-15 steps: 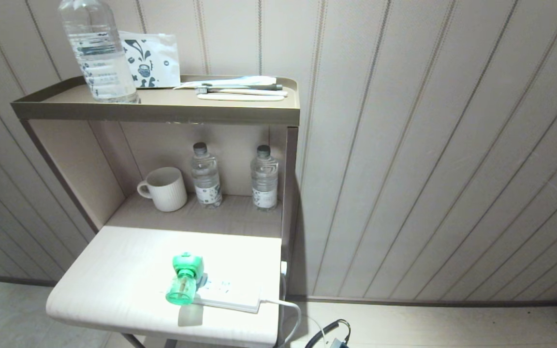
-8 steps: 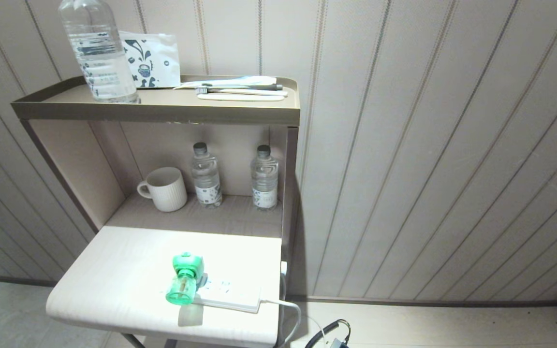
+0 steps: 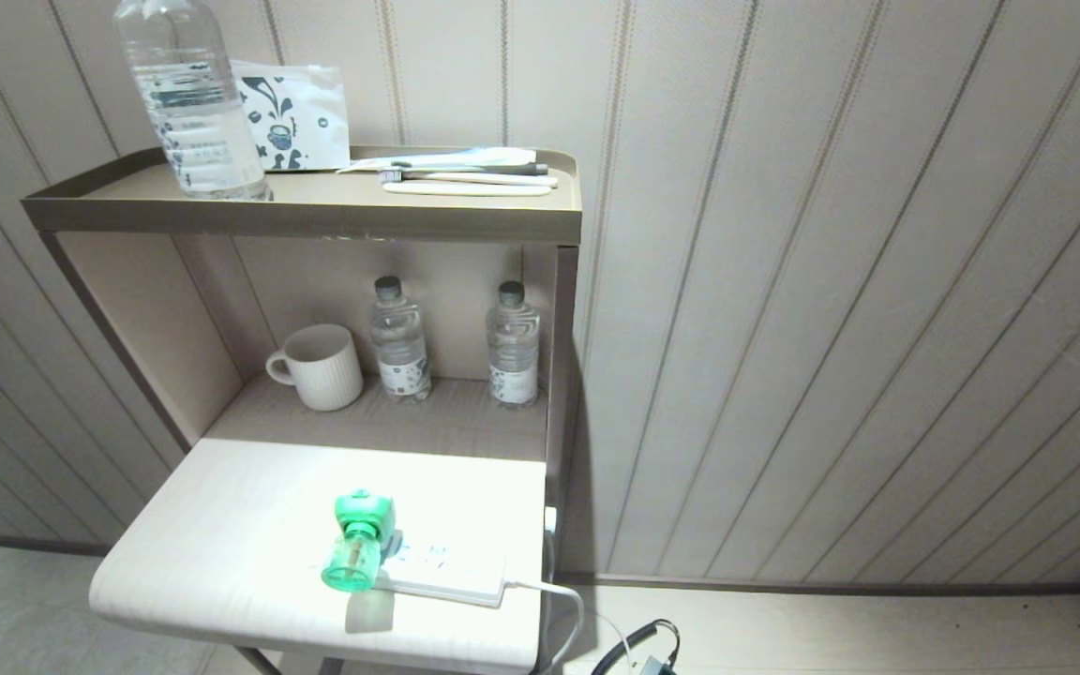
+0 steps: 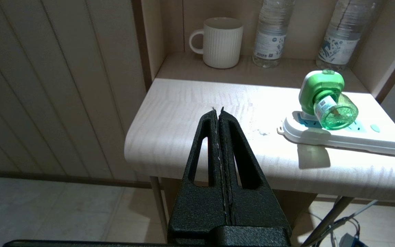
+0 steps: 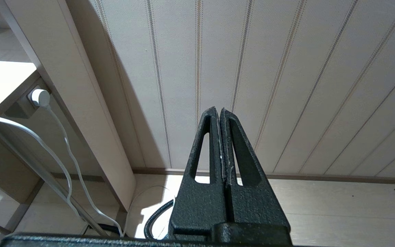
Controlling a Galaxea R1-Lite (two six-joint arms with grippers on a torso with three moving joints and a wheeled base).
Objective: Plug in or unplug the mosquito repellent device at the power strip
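Green-and-white plug-in mosquito repellent device point(image 3: 359, 539) with translucent green bottle: seated in the end socket of the flat white power strip point(image 3: 451, 572), lower centre of the head view, bottle tilted out over the pale wood-grain counter point(image 3: 221, 544). In the left wrist view, device point(image 4: 326, 99) at right of centre, strip point(image 4: 341, 135) lying beneath it.

Left pincer point(image 4: 218, 113): black fingers pressed together, empty, hanging off the counter's front edge, well apart from the device. Right pincer point(image 5: 217, 112): fingers together, empty, facing the panelled wall; parked.

Step in hand, judged: approach for unplugging. Recommended procedure:
- Spread the left pincer before closing in.
- Grip the green cap, not the bottle; bottle likely slippery and may unscrew.
- Pull straight along the prong axis; avoid sideways levering.
- Expect the light strip to lift or slide with the device; hold down if possible.

Surroundings: white ribbed mug point(image 3: 320, 366) and two small clear water bottles point(image 3: 399, 342) on the recessed shelf behind, well apart from the device. White cord point(image 3: 559, 600) trailing off the counter at lower right. Approach path from the front appears unobstructed.
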